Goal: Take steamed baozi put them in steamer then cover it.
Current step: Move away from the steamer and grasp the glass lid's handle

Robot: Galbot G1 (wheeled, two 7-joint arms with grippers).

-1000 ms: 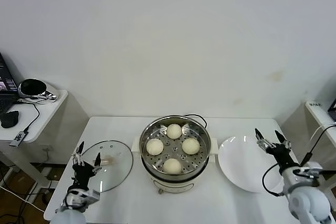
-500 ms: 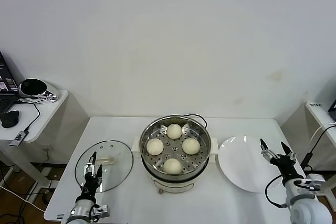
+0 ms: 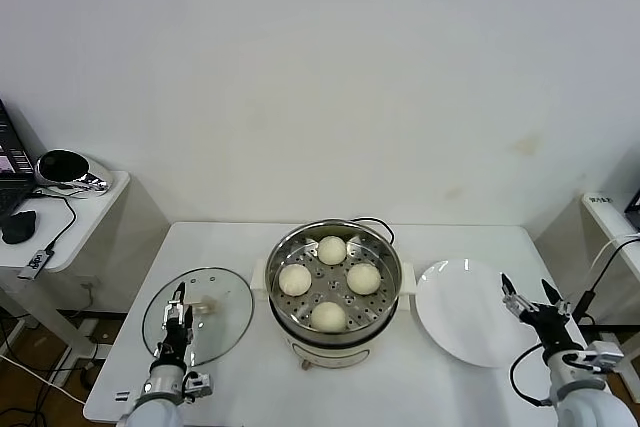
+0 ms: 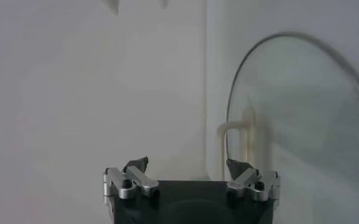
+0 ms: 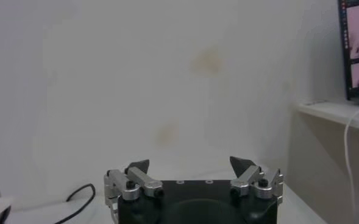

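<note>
All four baozi (image 3: 328, 282) sit in the steamer (image 3: 333, 292), so the glass cover (image 3: 198, 314) is what's left: slick, breakable, best grabbed by its bar handle (image 3: 204, 304) near the spread-open left gripper (image 3: 178, 313); right gripper (image 3: 532, 299) is spread too, empty.

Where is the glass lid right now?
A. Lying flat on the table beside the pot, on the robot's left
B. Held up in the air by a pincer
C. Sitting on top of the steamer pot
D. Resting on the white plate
A: the cover lies flat on the table, left of the open steamer, whose four baozi are uncovered.
</note>
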